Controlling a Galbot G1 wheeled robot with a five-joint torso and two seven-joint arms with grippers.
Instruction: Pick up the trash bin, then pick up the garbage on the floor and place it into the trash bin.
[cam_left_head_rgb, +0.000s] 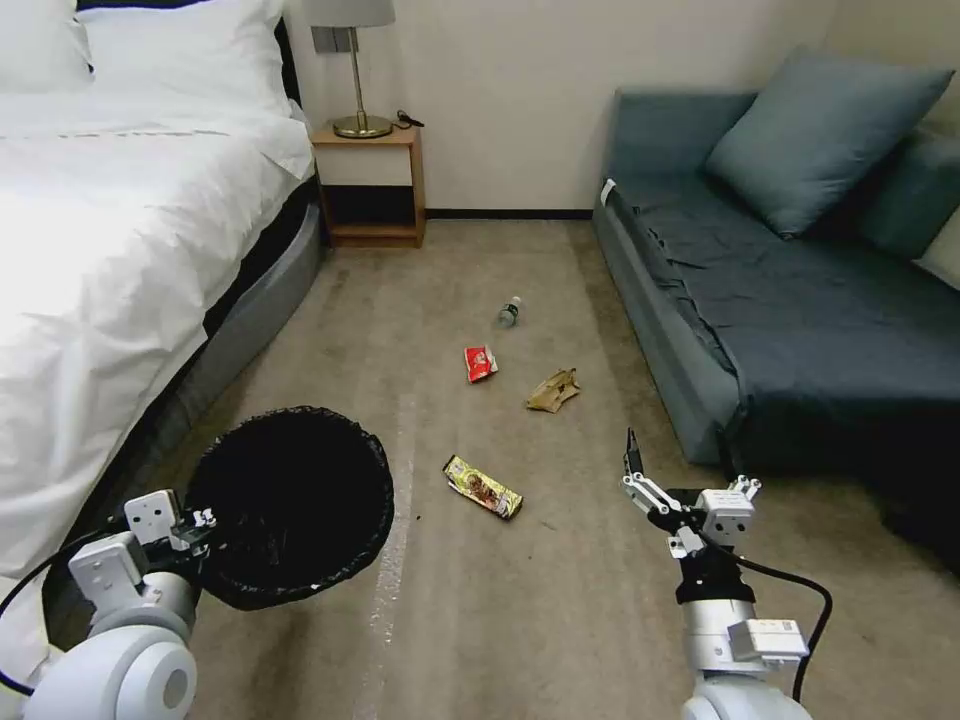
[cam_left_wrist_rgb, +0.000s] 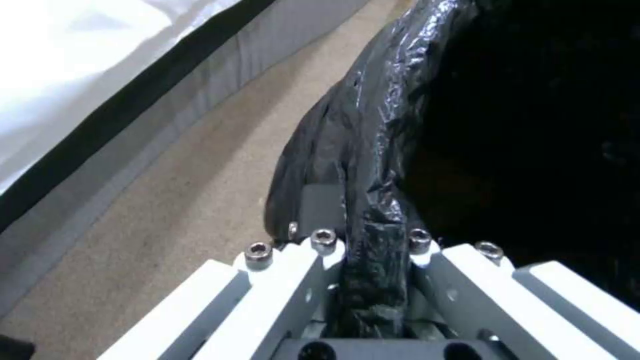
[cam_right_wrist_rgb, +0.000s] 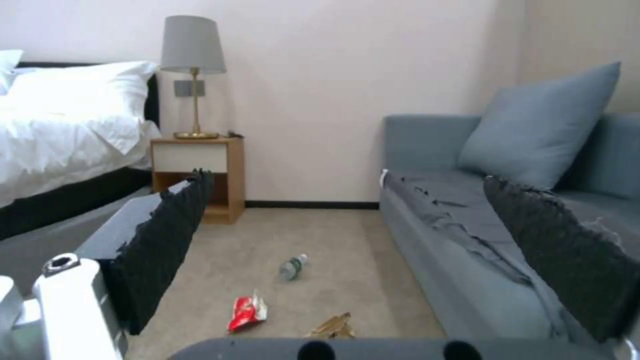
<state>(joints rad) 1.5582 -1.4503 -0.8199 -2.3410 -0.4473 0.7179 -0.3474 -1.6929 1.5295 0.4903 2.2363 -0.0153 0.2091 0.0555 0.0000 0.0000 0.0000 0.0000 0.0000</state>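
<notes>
This is a bedroom, perhaps a hotel room. A bed with white linen stands beside a wooden nightstand bearing a lamp. A blue-grey sofa with cushions faces it across beige carpet.

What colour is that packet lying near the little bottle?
The packet is red and white, clearest in the head view.

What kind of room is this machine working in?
Most likely a bedroom, perhaps a hotel room: a bed with white linen, a wooden nightstand carrying a lamp, and a blue-grey sofa opposite, with carpet between them.
</notes>
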